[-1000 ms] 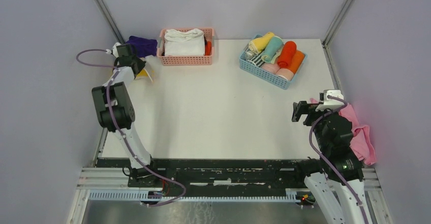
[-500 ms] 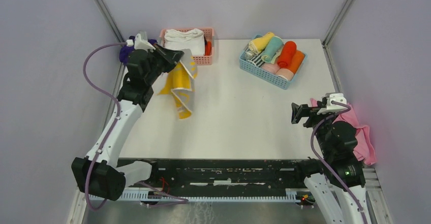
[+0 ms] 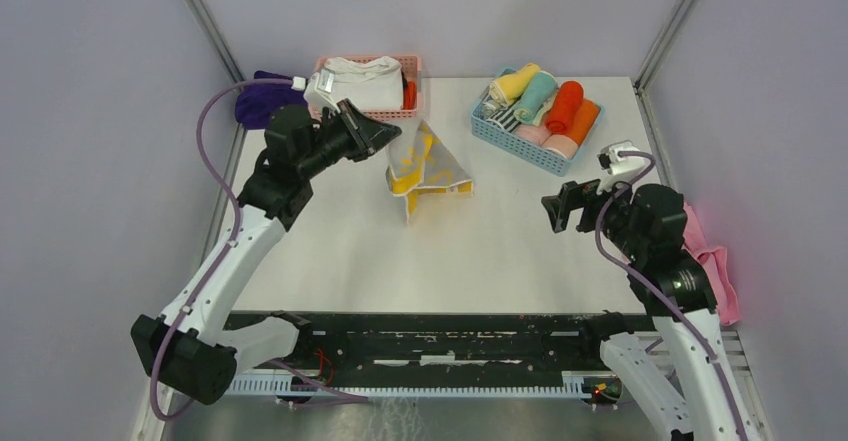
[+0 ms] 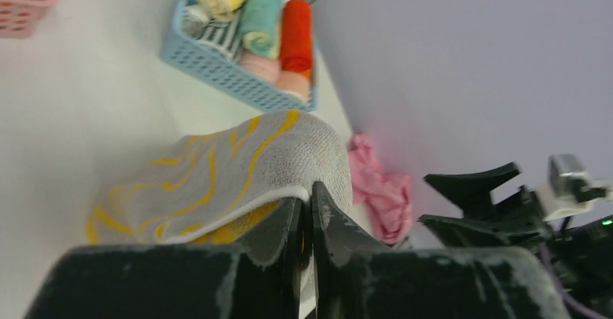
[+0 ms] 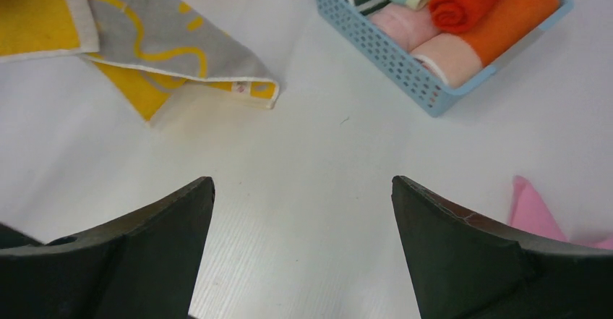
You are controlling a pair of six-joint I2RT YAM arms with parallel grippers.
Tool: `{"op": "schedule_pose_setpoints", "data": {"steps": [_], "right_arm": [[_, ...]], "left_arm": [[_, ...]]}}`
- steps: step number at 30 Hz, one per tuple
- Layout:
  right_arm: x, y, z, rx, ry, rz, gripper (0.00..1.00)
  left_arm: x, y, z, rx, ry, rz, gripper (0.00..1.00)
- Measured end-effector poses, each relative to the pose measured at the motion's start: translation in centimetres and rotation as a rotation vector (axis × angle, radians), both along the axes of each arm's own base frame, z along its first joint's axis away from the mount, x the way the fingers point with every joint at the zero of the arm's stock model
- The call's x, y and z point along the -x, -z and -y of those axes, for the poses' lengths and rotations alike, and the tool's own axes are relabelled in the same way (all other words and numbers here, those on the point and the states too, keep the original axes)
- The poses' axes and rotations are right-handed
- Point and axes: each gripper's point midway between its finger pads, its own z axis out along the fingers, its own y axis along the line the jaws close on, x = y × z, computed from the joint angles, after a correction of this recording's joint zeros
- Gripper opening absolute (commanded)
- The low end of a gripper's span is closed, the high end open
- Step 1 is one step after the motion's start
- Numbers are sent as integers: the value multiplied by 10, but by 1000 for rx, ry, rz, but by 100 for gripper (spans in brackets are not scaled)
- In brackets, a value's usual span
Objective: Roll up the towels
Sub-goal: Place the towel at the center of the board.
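Lower right of top view: R pincer is spread wide w/ nothing in it, hovering over bare table and pointing twd centre. Right of that arm, at the table's right edge, a pink towel lies crumpled.

Mid-frame, upper centre: L pincer is clamped tight on one edge of the yellow/grey towel. Wrist view shows the jaws closed w/ cloth draped over them. The towel's low end rests on the table. The rest is lifted & doubled over, not flat.

Far edge: pink basket w/ white towels sits upper centre-left, blue basket w/ rolled towels upper right. A purple towel is bunched in the upper left corner.

Step, as I read it: fetching a fresh towel to the open middle, pre-roll, w/ several towels yet to do. Next prob needs the L arm to lower & drag so the cloth spreads flat. The R pincer would then close in on the free corner nearest it & tug out the fold. Only then roll from one end.
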Motion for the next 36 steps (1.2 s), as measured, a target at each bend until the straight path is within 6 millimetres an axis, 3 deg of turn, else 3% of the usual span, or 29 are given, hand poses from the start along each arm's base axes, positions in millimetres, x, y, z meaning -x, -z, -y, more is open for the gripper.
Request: {"op": "schedule_pose_setpoints", "data": {"steps": [3, 6, 13, 18, 22, 27, 32, 36], "right_arm": [[-6, 16, -18, -15, -84, -93, 100], [-12, 34, -33, -40, -152, -183, 100], [-26, 75, -62, -93, -238, -340, 97], [-38, 103, -86, -78, -284, -424, 93], [-50, 140, -105, -26, -295, -523, 87], [-75, 185, -118, 61, -244, -627, 77], [-110, 212, -128, 114, -181, -653, 71], [-131, 228, -137, 141, -152, -659, 70]], "left_arm": [[6, 28, -19, -119, -71, -27, 22], [10, 66, -53, -241, -204, -77, 28], [-4, 177, -150, -523, -553, -352, 52], [-8, 206, -184, -608, -653, -455, 58], [-1, 210, -179, -609, -628, -459, 60], [28, 230, -144, -614, -494, -475, 63], [60, 253, -108, -660, -375, -485, 63], [68, 269, -93, -736, -344, -491, 63]]}}
